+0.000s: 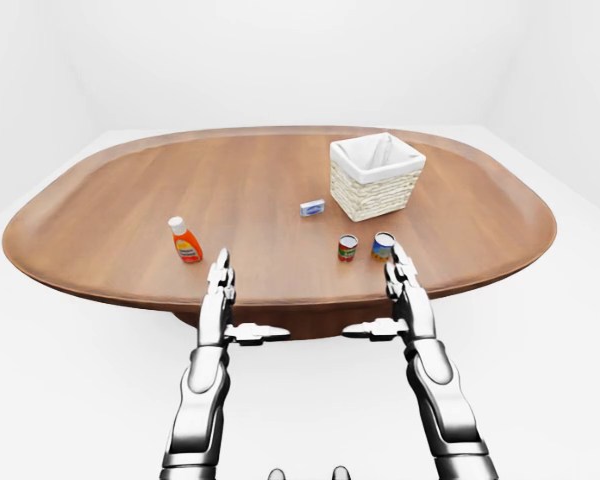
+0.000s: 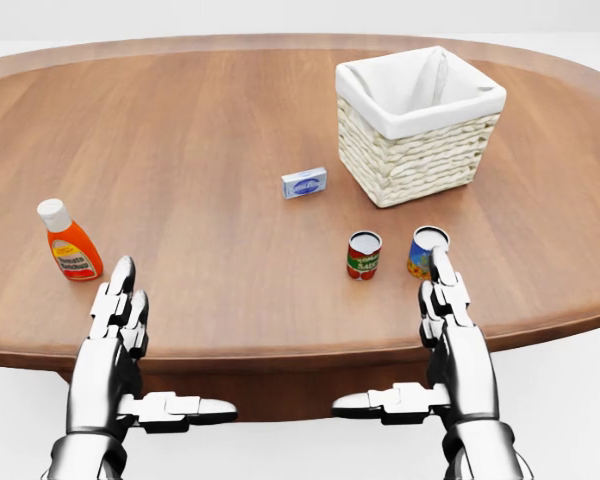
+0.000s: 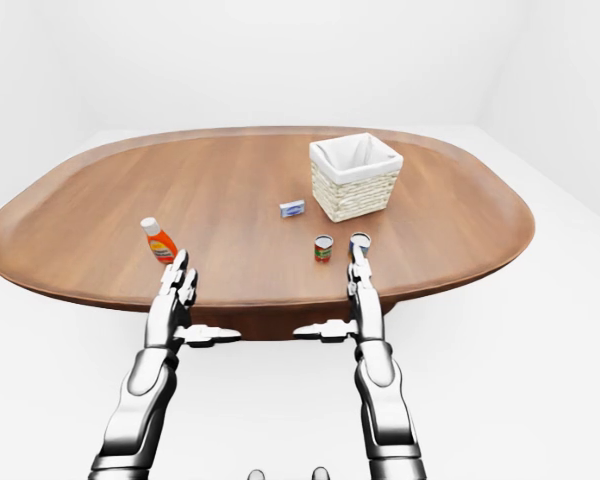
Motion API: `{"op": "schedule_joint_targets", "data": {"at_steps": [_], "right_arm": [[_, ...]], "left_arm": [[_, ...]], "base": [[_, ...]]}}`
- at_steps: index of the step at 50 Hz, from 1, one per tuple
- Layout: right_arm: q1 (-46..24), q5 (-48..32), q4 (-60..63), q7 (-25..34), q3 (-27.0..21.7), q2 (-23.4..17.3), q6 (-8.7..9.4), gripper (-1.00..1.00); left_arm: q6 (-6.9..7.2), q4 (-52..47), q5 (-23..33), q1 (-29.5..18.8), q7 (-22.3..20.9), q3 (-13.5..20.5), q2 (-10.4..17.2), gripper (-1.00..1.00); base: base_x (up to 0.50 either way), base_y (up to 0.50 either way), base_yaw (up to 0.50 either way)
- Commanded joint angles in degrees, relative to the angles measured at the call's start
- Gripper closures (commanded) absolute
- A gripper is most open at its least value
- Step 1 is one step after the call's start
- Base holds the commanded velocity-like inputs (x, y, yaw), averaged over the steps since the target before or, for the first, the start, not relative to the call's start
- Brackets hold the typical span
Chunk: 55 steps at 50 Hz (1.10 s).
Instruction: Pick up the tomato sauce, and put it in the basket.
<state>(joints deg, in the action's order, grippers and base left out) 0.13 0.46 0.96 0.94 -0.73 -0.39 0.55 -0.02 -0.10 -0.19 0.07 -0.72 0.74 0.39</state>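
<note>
1. Both hands are out flat over the near edge of the table, fingers straight and thumbs sticking inward, holding nothing. The left hand [image 2: 115, 330] sits just near of the orange bottle [image 2: 69, 240].
2. The right hand [image 2: 450, 320] has its fingertips [image 2: 442, 262] right at the blue-and-yellow can [image 2: 426, 250], overlapping it in the head view. Can't tell if they actually touch.
3. The tomato sauce [image 2: 364, 254], the small can with the red and green label, stands upright just left of that can, clear of both hands.
4. Farther out there's a little blue and white box [image 2: 304, 183] lying flat.
5. To its right is the basket [image 2: 418, 125], wicker with a white liner, on the far right of the wooden table [image 2: 200, 130].
</note>
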Motion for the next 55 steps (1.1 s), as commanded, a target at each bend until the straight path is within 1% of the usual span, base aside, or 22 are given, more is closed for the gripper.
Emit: {"op": "schedule_joint_targets", "data": {"at_steps": [1,8,10,11,13,16,17,18,19,21,23,24,25,28,30,31,34,35,37,41,48,55], "right_arm": [[0.3,0.7,1.8,1.7,-1.0,-0.6,0.91,-1.0],[0.5,0.8,1.7,2.0,-1.0,-0.5,0.63,-1.0],[0.6,1.0,2.3,2.0,-1.1,-0.6,0.98,-1.0],[0.6,1.5,3.4,2.0,-1.8,-0.8,1.53,-1.0],[0.8,2.3,5.0,1.9,-2.6,-1.0,2.27,-1.0],[1.2,2.7,7.4,1.6,-3.5,-1.2,3.42,-1.0],[1.2,3.3,9.6,0.9,-4.8,-1.6,4.45,-1.0],[1.3,3.9,11.5,0.8,-5.8,-1.9,4.45,-1.0],[1.1,4.4,12.1,0.7,-6.7,-2.1,4.45,-1.0],[0.8,5.7,13.9,-0.1,-9.5,-2.9,4.45,-1.0],[0.6,8.1,16.3,-0.3,-12.6,-3.8,4.45,-1.0],[0.6,9.2,17.7,-0.7,-14.2,-4.1,4.45,-1.0],[1.1,11.4,21.5,-1.3,-17.4,-5.0,4.45,-1.0],[2.0,14.9,28.5,-1.9,-22.8,-6.1,4.45,-1.0],[2.6,18.3,33.1,-2.3,-28.5,-7.0,4.45,-1.0],[2.7,19.5,34.2,-2.4,-30.5,-7.4,4.45,-1.0],[2.8,25.0,37.4,-3.0,-36.2,-8.6,4.45,-1.0],[3.5,27.0,36.9,-2.1,-38.5,-8.1,4.45,-1.0],[3.7,28.6,36.7,-2.6,-40.2,-8.6,4.45,-1.0],[3.8,29.6,36.1,-3.1,-40.8,-9.2,4.45,-1.0],[4.1,30.0,36.3,-3.2,-40.5,-9.1,4.45,-1.0],[4.0,29.8,35.4,-2.7,-39.8,-9.0,4.45,-1.0]], "left_arm": [[-0.19,0.1,0.0,-0.1,-1.0,1.2,0.7,-1.0],[0.17,-0.9,0.2,0.5,-1.1,0.9,0.6,-1.0],[-0.07,-0.6,0.2,0.3,-1.1,1.1,0.6,-1.0],[-0.28,-0.5,0.2,-0.2,-0.6,1.9,0.9,-1.0],[0.23,-0.5,-0.8,-0.9,-0.6,3.1,1.4,-1.0],[2.23,-1.6,-3.1,-2.2,-0.1,6.0,2.6,-1.0],[2.79,-1.9,-4.4,-2.9,0.2,7.7,3.3,-1.0],[3.15,-2.2,-4.9,-3.3,0.7,8.5,3.7,-1.0],[2.68,-1.7,-5.3,-3.6,1.2,9.1,3.9,-1.0],[3.26,-2.9,-6.4,-3.9,2.9,10.7,4.4,-1.0],[3.36,-3.5,-7.8,-4.2,3.9,12.2,5.1,-1.0],[4.38,-4.6,-8.6,-4.3,4.3,12.9,5.5,-1.0],[5.02,-6.8,-9.7,-4.6,5.4,14.6,6.5,-1.0],[5.02,-12.0,-12.9,-4.9,7.4,18.2,7.9,-1.0],[5.02,-13.0,-15.7,-5.9,9.5,21.8,9.6,-1.0],[5.02,-13.3,-16.9,-6.1,10.2,23.0,10.2,-1.0],[5.02,-12.0,-19.0,-6.6,12.0,25.1,11.6,-1.0],[5.02,-12.0,-19.7,-6.6,12.9,25.9,11.8,-1.0],[5.02,-13.0,-22.0,-6.3,14.6,27.0,11.8,-1.0],[5.02,-13.9,-24.5,-5.6,17.6,28.4,12.5,-1.0],[5.02,-13.5,-24.8,-5.3,17.9,27.8,12.7,-1.0],[5.02,-14.0,-25.9,-5.1,18.3,28.1,12.5,-1.0]], "base": [[0.0,0.0,0.0],[0.0,0.0,0.0],[0.0,0.0,0.0],[0.0,0.0,0.0],[0.0,0.0,0.0],[0.0,0.0,0.0],[0.0,0.0,0.0],[0.0,0.0,0.0],[0.0,0.0,0.0],[0.0,0.0,0.0],[0.0,0.0,0.0],[0.0,0.0,0.0],[0.0,0.0,0.0],[0.0,0.0,0.0],[0.0,0.0,0.0],[0.0,0.0,0.0],[0.0,0.0,0.0],[0.0,0.0,0.0],[0.0,0.0,0.0],[0.0,0.0,0.0],[0.0,0.0,0.0],[0.0,0.0,0.0]]}}
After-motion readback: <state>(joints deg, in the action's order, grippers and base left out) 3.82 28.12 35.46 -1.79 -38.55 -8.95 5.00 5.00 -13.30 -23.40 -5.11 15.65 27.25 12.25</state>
